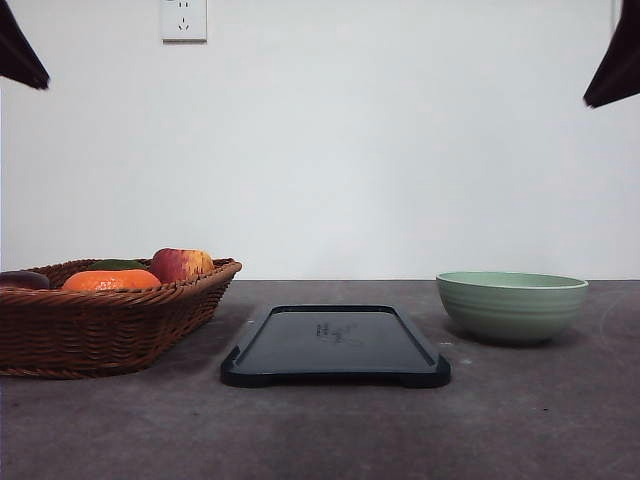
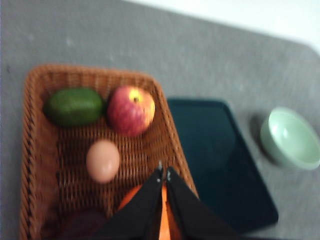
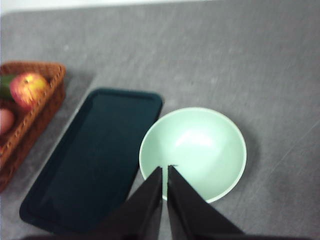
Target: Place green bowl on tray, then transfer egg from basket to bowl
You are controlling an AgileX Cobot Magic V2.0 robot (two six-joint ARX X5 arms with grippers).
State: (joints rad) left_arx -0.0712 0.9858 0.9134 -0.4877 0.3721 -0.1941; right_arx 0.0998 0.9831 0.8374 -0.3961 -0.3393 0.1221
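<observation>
Nearest, an empty tray waits mid-table. Beside it on the right sits the green bowl; the right gripper hangs above it, fingers nearly together, empty. The egg lies in the basket under the similarly closed left gripper.

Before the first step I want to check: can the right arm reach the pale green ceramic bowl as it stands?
Probably yes: the right pincer hangs shut above the pale green ceramic bowl, which stands empty and apart.
</observation>
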